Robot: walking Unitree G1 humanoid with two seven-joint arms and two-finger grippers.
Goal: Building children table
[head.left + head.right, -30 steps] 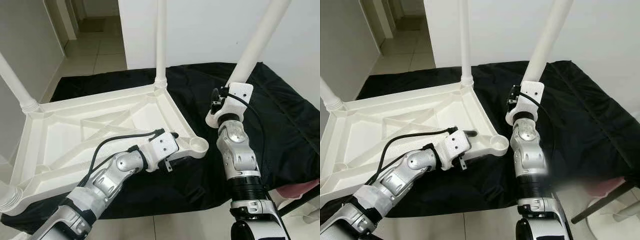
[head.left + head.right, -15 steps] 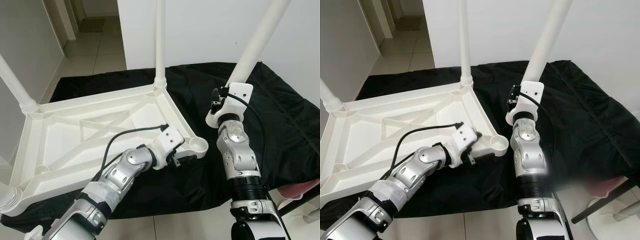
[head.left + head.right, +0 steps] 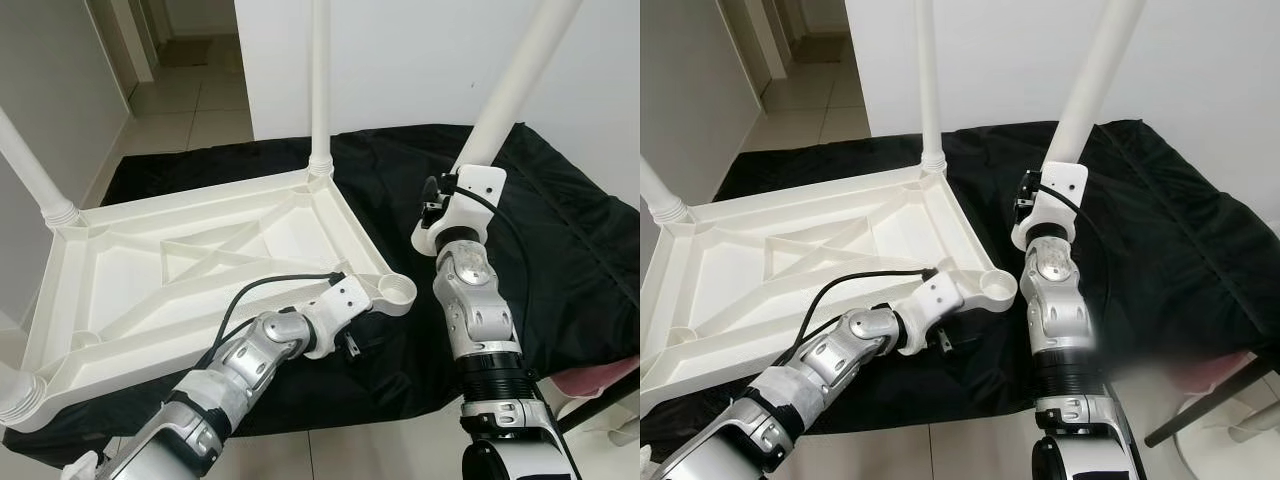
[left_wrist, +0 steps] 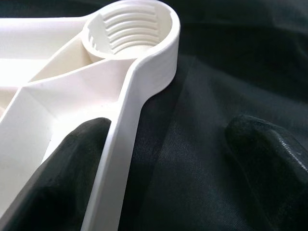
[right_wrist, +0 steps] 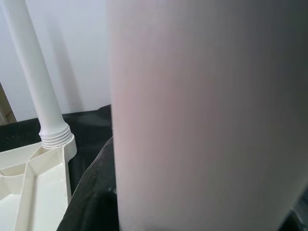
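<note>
The white plastic table top (image 3: 130, 290) lies upside down on a black cloth. Legs stand screwed in at the far corner (image 3: 320, 80), the left corner (image 3: 30, 165) and the near-left corner (image 3: 15, 395). The near-right corner has an empty threaded socket (image 3: 397, 291) (image 4: 127, 29). My left gripper (image 4: 166, 154) is open and straddles the table's rim (image 4: 130, 130) just short of that socket, one finger (image 4: 67, 163) inside the rim and the other on the cloth. My right gripper (image 3: 440, 195) is shut on a loose white leg (image 3: 515, 80) (image 5: 202, 115), held tilted just right of the socket.
The black cloth (image 3: 560, 240) covers the low surface and drops off at its near edge onto tiled floor (image 3: 350, 450). A white wall (image 3: 420, 60) stands close behind. A pink object (image 3: 600, 378) and a dark rod sit at the lower right.
My left gripper has slid from over the inside of the table top down to its near rim beside the empty socket. The right arm and its leg have not moved.
</note>
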